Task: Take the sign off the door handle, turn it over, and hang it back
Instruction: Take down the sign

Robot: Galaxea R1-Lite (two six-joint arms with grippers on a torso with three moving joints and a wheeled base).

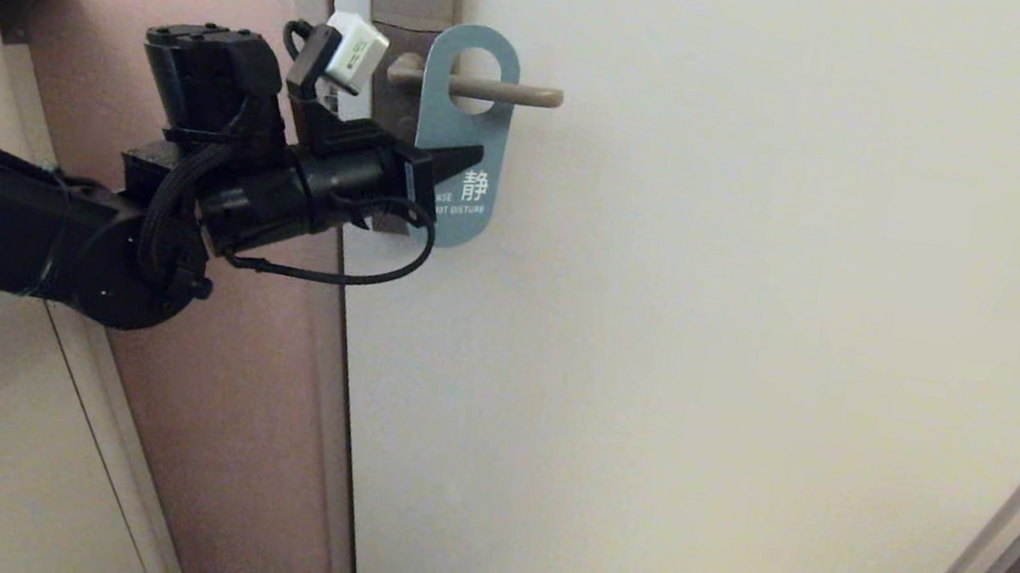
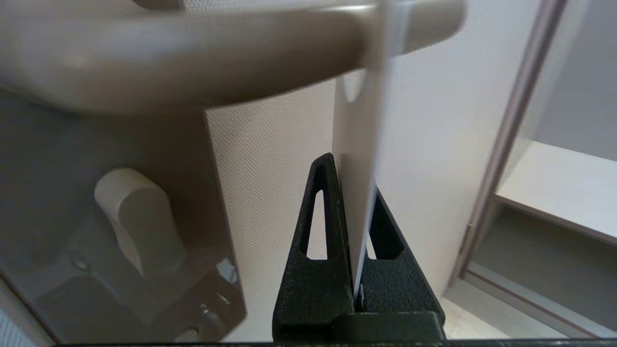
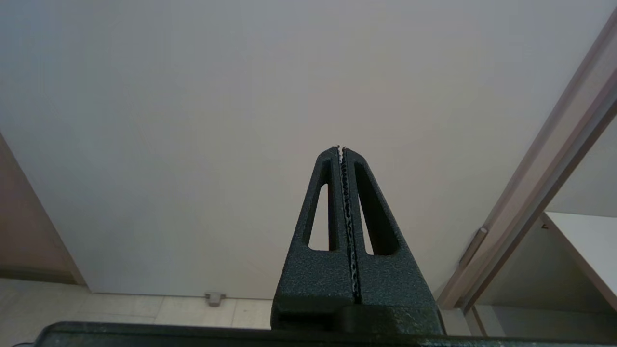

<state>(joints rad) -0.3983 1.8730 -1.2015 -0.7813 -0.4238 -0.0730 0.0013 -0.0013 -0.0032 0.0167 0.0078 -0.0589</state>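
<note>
So the sign (image 1: 458, 132) is hanging on the door handle (image 1: 499, 91), teal-blue side facing the room. The lever goes straight through the oval hole near the top of the card, and the rest hangs down below it against the pale door (image 1: 761, 365). The writing I can actually read on it is a big white character "静" and under that part of a line in small caps, "...T DISTURB", plus "...SE" on the line above; the rest is blocked by the arm.

The left pincer (image 1: 463, 158) is below the handle, at the sign's edge on the lock plate (image 1: 404, 48) side, and it's clamped tight on the card. From the left wrist view you can see the two black fingers (image 2: 328, 207) pressed against either face of the thin card (image 2: 359, 168), which runs edge-on up to the handle (image 2: 193, 58) above. In that view the card face looks white. There's also a small thumb-turn knob (image 2: 137, 217) on the lock plate below the handle.

The right pincer (image 3: 342, 149) is nowhere near the handle, it's just pointed at bare door, with the fingers pressed fully together and nothing between them.
</note>
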